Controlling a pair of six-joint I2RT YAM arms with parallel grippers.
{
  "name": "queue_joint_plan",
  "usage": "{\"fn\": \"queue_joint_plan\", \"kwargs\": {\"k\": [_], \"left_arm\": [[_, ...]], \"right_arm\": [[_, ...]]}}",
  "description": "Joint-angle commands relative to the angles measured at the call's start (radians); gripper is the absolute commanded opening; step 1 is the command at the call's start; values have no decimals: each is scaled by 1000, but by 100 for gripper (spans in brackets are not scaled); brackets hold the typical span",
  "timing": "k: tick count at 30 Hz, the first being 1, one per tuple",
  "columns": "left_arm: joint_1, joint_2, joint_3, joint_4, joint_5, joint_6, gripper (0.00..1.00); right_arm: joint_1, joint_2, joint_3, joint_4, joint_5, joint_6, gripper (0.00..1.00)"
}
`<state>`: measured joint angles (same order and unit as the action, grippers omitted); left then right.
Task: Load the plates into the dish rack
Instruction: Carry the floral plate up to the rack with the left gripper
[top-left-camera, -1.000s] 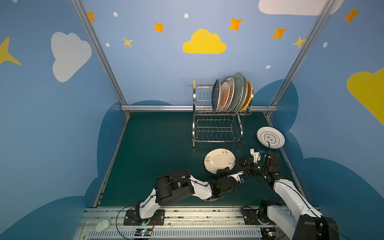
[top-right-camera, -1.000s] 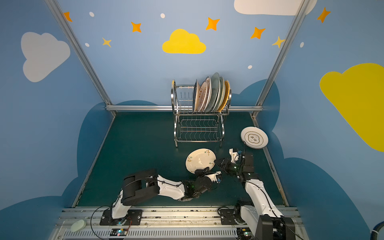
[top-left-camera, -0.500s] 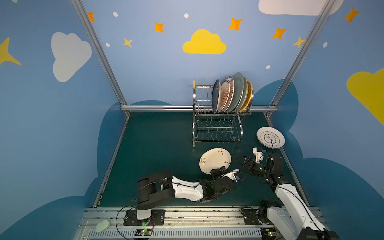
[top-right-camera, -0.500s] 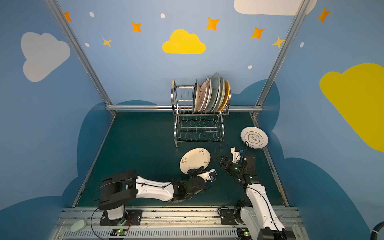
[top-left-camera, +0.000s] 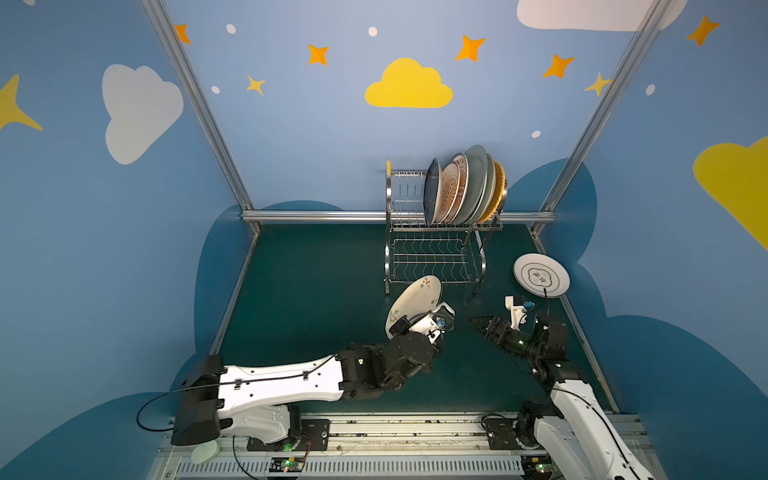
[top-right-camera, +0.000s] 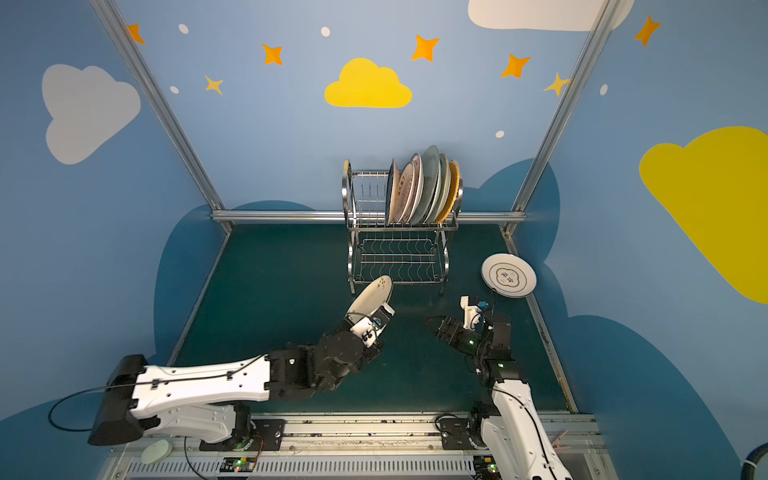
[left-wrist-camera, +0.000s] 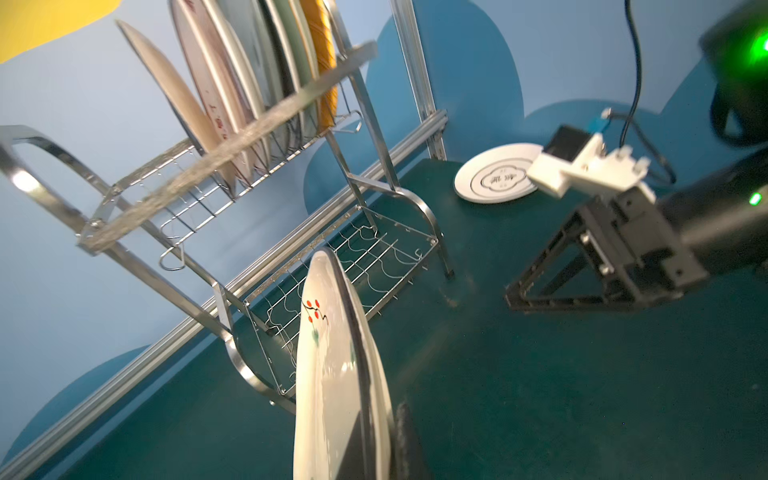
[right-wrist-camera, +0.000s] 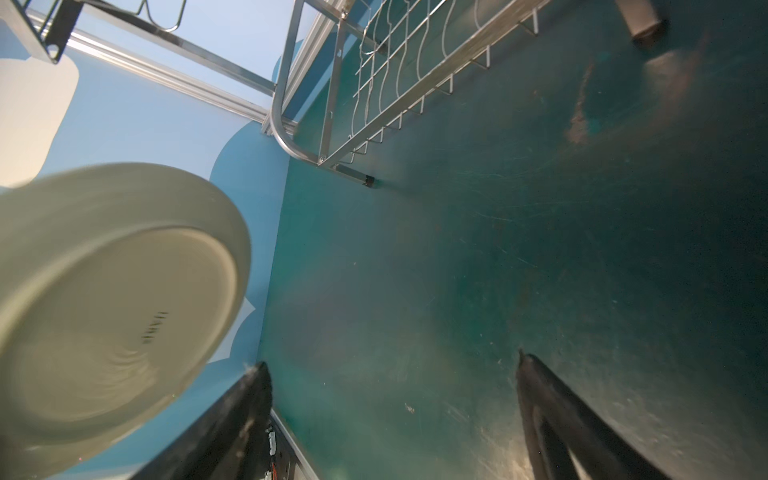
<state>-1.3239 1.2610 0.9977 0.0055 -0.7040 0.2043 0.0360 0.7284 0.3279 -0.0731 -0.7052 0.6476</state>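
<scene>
Now the left claw (top-left-camera: 402, 325) alone grips the floral plate (top-left-camera: 415, 299) by its lower rim. The plate is lifted off the table (top-left-camera: 316, 291) and tipped nearly on edge just before the dish rack (top-left-camera: 446, 227), whose upper tier carries a row of plates (top-left-camera: 461, 187). The right claw (top-left-camera: 478, 322) has let go, jaws wide. A white ringed plate (top-left-camera: 541, 275) lies flat further right, not yet loaded.

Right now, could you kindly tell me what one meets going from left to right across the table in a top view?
Floral plate, gripped in the left claw → right claw, open and empty → white plate, lying flat. The dish rack overlaps the floral plate sideways, so I omit it.
</scene>
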Motion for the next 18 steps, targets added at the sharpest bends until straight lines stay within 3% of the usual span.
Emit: {"fn": "queue_joint_plan", "kwargs": {"k": [1,8,18], "left_arm": [[7,-116,90,1,28,-88,4],[23,-183,262,9,114,-87,4],[172,-61,538,75,217,-115,4]], "right_arm": [[22,-6,-10,61,-22,-10,89],[82,-48,-16,102,-25,-32,89],[153,-295,-84,153,17,-57,89]]}}
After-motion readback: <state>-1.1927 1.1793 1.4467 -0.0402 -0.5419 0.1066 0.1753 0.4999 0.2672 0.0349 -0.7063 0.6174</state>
